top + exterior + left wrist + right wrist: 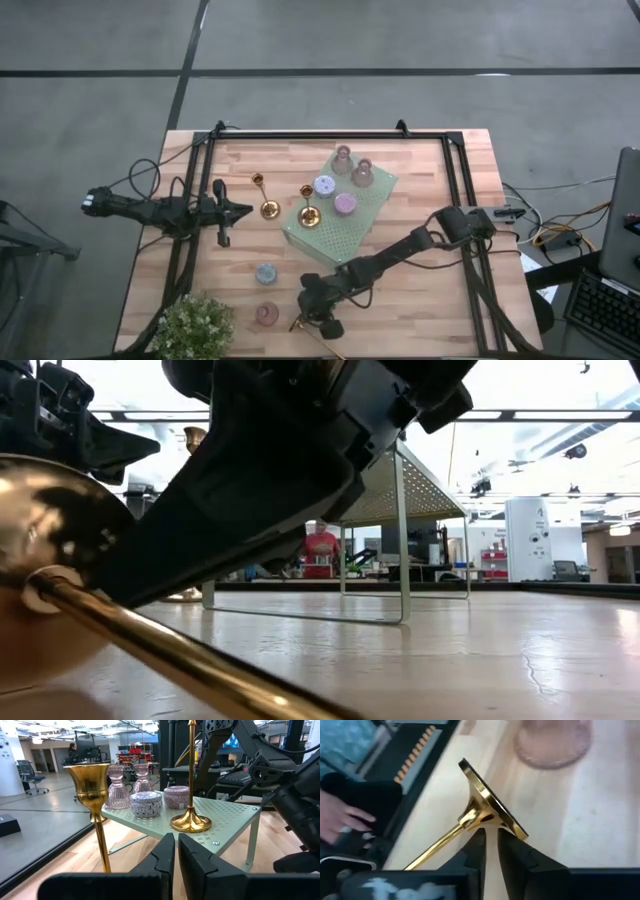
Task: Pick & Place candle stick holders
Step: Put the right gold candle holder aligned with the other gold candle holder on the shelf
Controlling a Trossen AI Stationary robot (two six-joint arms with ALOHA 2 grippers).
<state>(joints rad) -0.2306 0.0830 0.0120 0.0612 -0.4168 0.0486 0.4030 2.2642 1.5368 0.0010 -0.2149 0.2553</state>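
**Right gripper at a tipped gold candlestick, near table edge**

A gold candlestick (pixel 482 812) lies tipped on the wooden table (pixel 420 300) at its near edge. Its round base stands on edge directly ahead of the right gripper (pixel 490 842); its stem runs back past the fingers. The fingers are nearly together, with the lower rim of the base at the narrow gap between their tips. The pictures do not show whether they clamp it. In the low view the same candlestick (pixel 150 650) fills the foreground under the dark gripper body.

A pink holder (pixel 266 314) sits on the table just beside the right gripper. A pale blue holder (pixel 265 272) sits a little farther off, toward the table's middle. A plant (pixel 195 328) stands beyond the pink holder, at the table corner.

The left gripper (pixel 176 845) waits at the table's left side, fingers closed on nothing. Just ahead of it stands a second gold candlestick (pixel 95 800). Beyond that is the green perforated stand (pixel 235 817), carrying a third gold candlestick (pixel 190 820), a lilac holder (pixel 146 803), a pink round holder (pixel 176 796) and two pink glass holders (pixel 116 787).

A person's hand (pixel 340 815) shows off the table edge in the right wrist view.
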